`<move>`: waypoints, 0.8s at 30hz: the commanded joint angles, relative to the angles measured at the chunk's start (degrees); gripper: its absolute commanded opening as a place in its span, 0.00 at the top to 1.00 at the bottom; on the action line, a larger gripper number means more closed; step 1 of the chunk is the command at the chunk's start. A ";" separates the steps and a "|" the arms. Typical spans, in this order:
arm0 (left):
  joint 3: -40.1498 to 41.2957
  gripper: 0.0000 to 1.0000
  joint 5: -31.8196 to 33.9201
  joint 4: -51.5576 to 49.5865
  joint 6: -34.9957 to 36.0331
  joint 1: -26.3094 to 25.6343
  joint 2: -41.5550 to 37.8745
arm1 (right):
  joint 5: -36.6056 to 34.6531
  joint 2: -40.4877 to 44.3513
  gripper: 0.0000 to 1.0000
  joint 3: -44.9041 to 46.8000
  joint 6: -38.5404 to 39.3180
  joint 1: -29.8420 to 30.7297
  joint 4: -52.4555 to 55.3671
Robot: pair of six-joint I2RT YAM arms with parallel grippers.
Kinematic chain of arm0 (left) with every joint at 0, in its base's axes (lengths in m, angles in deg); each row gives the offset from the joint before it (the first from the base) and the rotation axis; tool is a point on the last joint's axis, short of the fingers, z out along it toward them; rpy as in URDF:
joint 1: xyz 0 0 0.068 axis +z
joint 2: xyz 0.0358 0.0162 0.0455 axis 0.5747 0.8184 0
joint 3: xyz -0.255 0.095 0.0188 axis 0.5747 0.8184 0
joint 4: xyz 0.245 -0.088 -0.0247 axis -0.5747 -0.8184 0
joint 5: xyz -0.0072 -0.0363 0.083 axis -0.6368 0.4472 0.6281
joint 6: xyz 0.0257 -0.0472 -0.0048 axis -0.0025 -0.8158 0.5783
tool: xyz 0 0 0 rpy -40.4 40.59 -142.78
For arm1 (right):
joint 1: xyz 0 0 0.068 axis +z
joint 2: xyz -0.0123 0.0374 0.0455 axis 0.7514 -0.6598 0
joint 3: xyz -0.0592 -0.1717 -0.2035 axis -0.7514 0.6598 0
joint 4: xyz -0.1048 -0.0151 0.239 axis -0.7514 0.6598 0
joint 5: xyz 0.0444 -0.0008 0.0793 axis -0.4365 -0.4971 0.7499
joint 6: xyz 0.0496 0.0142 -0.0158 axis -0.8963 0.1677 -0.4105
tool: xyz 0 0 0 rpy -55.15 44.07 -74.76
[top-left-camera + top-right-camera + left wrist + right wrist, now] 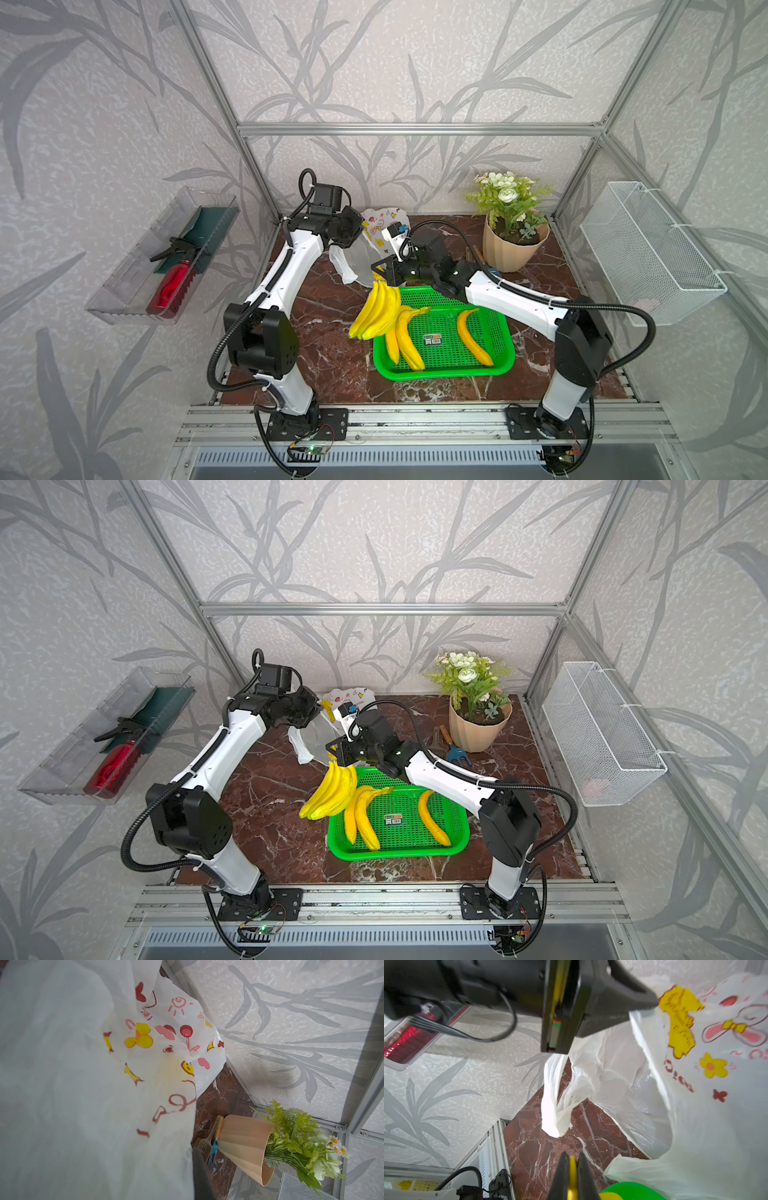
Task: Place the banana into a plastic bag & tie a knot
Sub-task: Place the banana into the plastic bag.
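A yellow banana bunch hangs by its stem from my right gripper, over the back left corner of the green basket. In the right wrist view the right gripper is shut on the yellow stem. My left gripper is shut on the rim of the plastic bag and holds it up just behind the bunch. One handle loop dangles loose. No knot is in view.
The green basket holds loose bananas. A flower pot and small garden tools stand at the back right. A clear tray with a red spray bottle hangs on the left wall. A white mesh basket hangs on the right wall.
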State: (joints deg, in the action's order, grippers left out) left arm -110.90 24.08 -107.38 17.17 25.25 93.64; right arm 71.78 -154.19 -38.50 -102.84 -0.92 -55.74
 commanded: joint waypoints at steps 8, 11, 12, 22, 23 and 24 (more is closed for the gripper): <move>-2.57 1.00 -2.54 -7.25 4.63 -2.03 -1.06 | -4.14 -8.79 1.00 -5.28 -10.21 -1.75 -7.81; -2.67 1.00 -3.54 -9.23 6.02 -2.33 -1.87 | -6.66 -11.48 1.00 -8.07 -12.21 -2.34 -9.44; -2.58 1.00 -3.86 -9.73 6.21 -2.37 -1.99 | -7.60 -12.22 1.00 -9.10 -12.69 -2.43 -9.83; -5.38 1.00 -4.82 -15.52 4.80 -2.48 -2.01 | -22.09 -15.79 1.00 -17.02 -10.80 -3.22 -5.47; -5.53 1.00 -5.11 -15.86 4.43 -2.48 -1.83 | -23.06 -15.79 1.00 -17.23 -10.40 -3.44 -5.83; -5.65 1.00 -5.29 -16.24 4.14 -2.48 -1.66 | -23.65 -15.85 1.00 -17.51 -10.11 -3.70 -6.35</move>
State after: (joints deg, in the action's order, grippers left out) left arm -114.75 19.69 -119.58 21.72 23.07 93.20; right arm 53.47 -170.54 -53.71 -113.92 -3.98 -60.81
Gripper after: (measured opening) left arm 0.048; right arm 0.077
